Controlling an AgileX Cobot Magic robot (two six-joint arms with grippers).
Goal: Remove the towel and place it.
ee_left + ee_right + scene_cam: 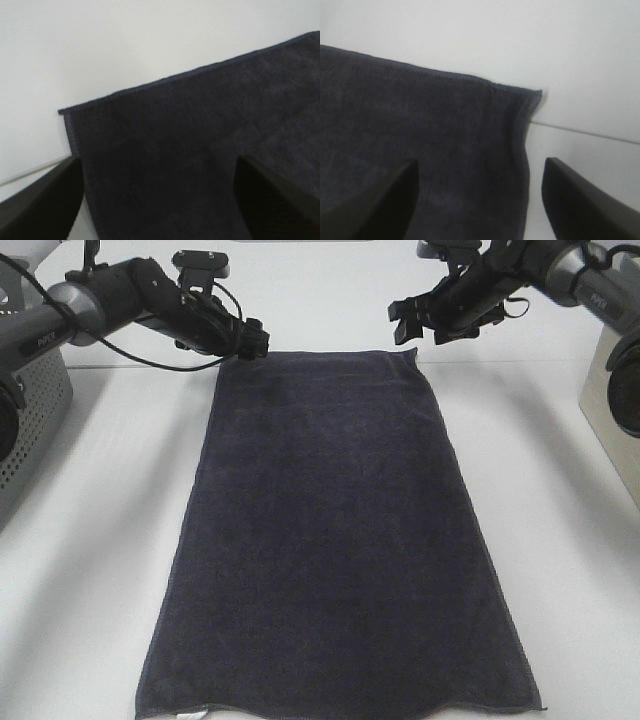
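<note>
Now towel (335,540) flat; left gripper (252,340) and right gripper (408,316) both released, empty; risk: fingers snagging corner hem, rumpling cloth

Faint white lettering runs along the left arm (45,338) and the right arm (597,300), but it is too small and blurred to read. Nothing else carries any text.

Both arms are stretched inward from the sides. The left hand (252,343) is held with fingers spread wide, nothing gripped; the right hand (403,320) is splayed open too, empty.
</note>
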